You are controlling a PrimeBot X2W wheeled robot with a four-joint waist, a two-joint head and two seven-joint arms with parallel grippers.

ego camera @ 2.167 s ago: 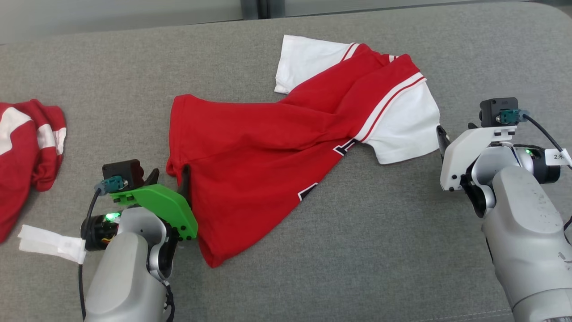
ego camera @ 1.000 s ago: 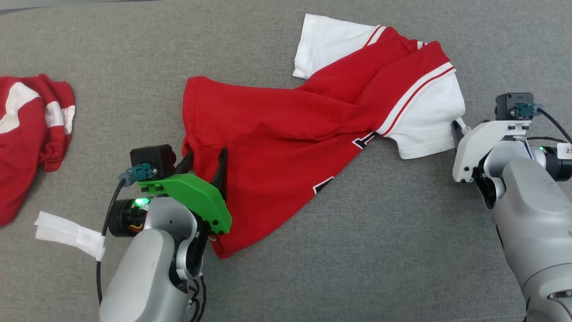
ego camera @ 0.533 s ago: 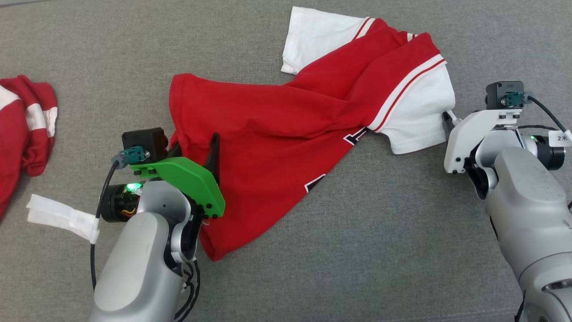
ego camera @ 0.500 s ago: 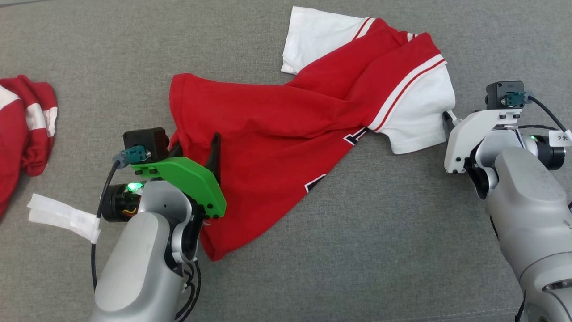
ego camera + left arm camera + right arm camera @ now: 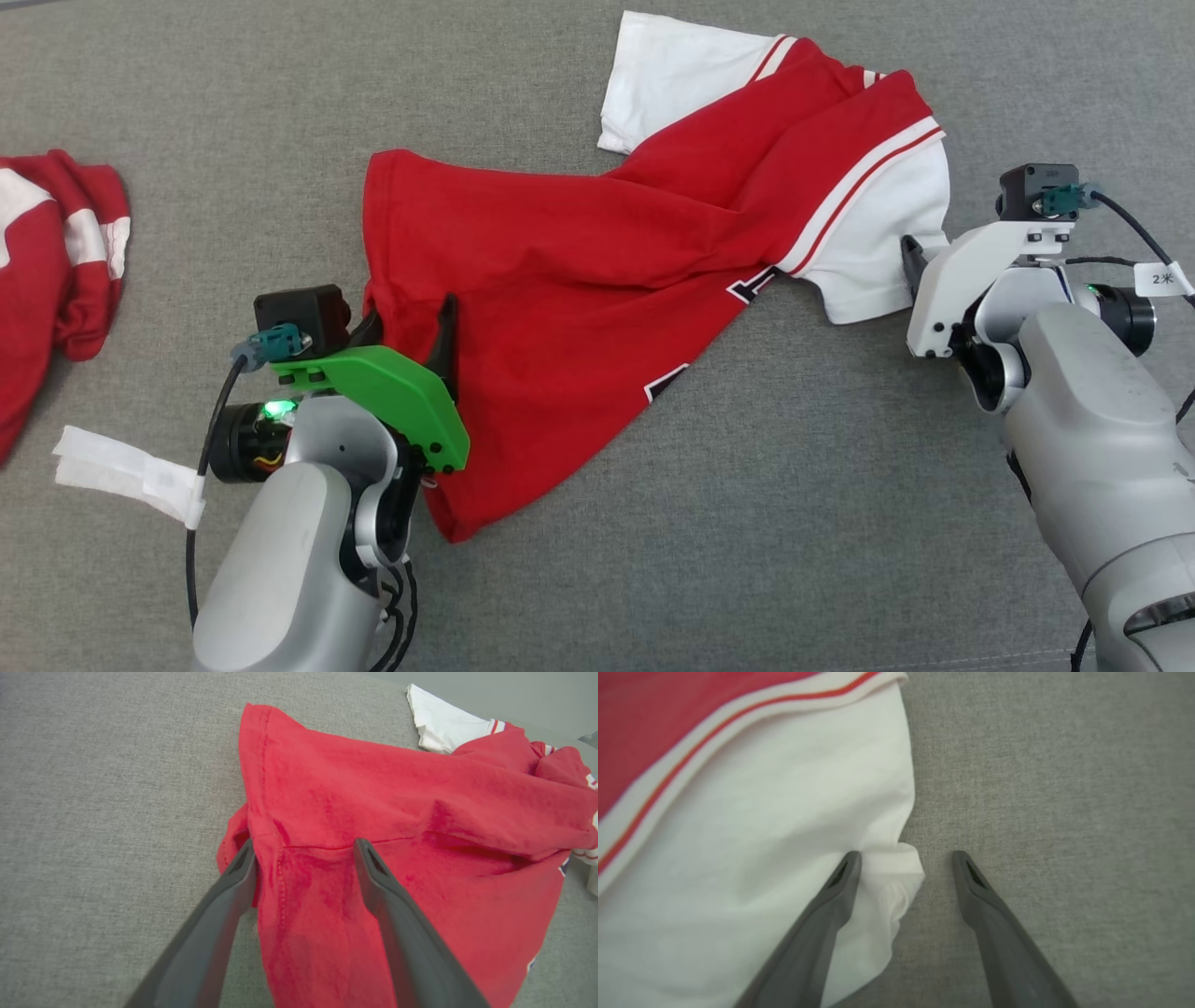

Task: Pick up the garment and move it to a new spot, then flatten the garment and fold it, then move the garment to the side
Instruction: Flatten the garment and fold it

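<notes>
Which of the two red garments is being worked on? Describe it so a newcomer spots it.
On the grey surface, look between the left tool and the right tool. It is the red shirt with white sleeves, spread out; the other red garment lies bunched at the left edge.

1. Left gripper (image 5: 304, 842): advanced from the jersey's (image 5: 579, 280) left edge onto its hem (image 5: 280, 877); spread fingers now straddle the folded corner.
2. Right gripper (image 5: 906, 855): drawn closer in on the white sleeve's (image 5: 887, 243) outer edge.
</notes>
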